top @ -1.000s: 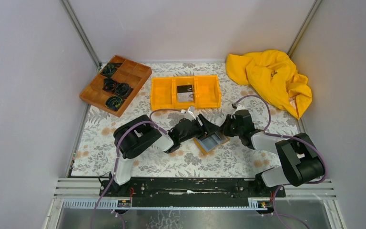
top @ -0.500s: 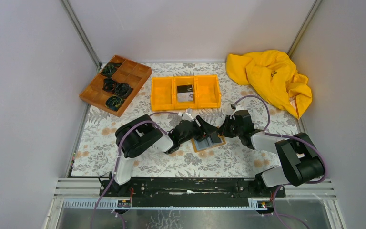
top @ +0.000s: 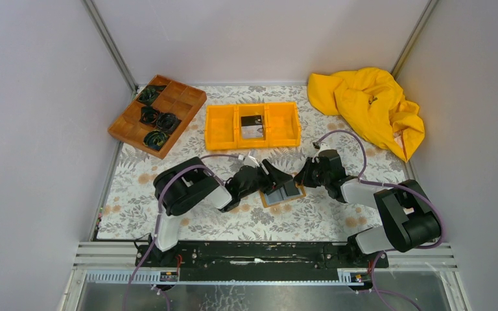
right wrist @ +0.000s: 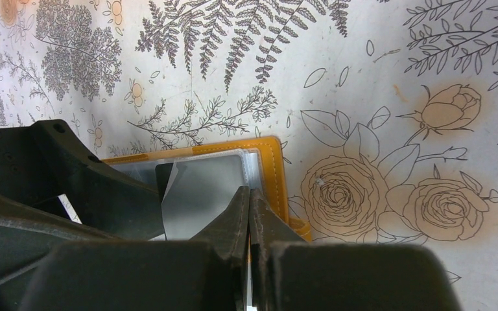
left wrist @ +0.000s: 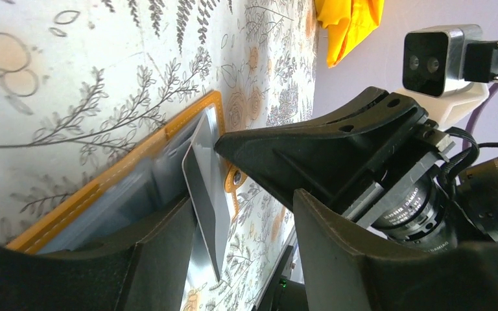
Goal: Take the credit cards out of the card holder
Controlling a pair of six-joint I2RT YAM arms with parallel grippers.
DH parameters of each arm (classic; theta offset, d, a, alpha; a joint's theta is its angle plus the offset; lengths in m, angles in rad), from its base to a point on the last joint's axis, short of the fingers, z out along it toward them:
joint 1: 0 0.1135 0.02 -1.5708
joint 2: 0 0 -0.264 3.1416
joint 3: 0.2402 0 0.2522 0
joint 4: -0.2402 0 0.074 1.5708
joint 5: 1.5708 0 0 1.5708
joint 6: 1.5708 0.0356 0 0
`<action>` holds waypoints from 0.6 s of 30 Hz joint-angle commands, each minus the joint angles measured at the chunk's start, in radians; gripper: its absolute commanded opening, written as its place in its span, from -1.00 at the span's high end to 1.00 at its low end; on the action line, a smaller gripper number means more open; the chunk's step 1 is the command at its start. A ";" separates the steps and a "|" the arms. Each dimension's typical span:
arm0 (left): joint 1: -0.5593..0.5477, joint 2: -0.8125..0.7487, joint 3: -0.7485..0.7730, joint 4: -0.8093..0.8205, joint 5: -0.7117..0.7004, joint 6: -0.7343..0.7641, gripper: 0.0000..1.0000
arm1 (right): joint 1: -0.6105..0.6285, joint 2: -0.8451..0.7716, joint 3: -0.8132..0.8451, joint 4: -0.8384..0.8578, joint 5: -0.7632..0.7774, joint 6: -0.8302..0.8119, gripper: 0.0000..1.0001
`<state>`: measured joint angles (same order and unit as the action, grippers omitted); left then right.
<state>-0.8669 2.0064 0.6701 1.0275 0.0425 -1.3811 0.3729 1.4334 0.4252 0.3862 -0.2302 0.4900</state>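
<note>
The small flat orange-tan folding card holder is lying open on the floral-printed tablecloth, near the middle of the table and just in front of both arms, its grey-blue pockets facing up. A thin pale grey credit card is standing tilted up out of those pockets, one long edge raised off the holder. The right gripper is pressing its two black fingers tight together, and their tip is down on the holder by the low edge of that card; whether the card is actually pinched between them cannot be told. The left gripper is reaching in from the other side with its jaws standing apart, straddling the tilted card and the right gripper's tip, and one of its fingers is sitting right against the card's face without clamping it. Beyond the holder, an orange plastic three-compartment bin is sitting farther back, with dark and pale flat cards lying in its middle compartment. To the far left a brown wooden divided tray is holding dark coiled pieces, and at the far right a crumpled yellow cloth is lying in the corner.
</note>
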 commanded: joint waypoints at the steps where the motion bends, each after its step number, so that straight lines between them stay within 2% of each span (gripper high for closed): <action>1: 0.020 -0.025 -0.071 0.071 -0.003 0.029 -0.25 | 0.012 0.017 0.010 -0.052 -0.018 -0.002 1.00; 9: 0.027 -0.043 -0.127 0.111 0.000 0.031 -0.23 | 0.012 0.024 0.014 -0.053 -0.018 -0.003 1.00; 12: 0.028 -0.031 -0.123 0.115 0.002 0.031 -0.10 | 0.012 0.024 0.014 -0.053 -0.017 -0.002 1.00; 14: 0.028 -0.018 -0.119 0.123 0.006 0.029 0.05 | 0.012 0.025 0.013 -0.054 -0.016 -0.001 1.00; 18: 0.028 0.001 -0.118 0.147 0.016 0.021 0.14 | 0.012 0.026 0.015 -0.055 -0.016 -0.001 1.00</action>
<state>-0.8440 1.9781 0.5568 1.1141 0.0483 -1.3716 0.3729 1.4376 0.4278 0.3862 -0.2310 0.4938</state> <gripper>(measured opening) 0.444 0.011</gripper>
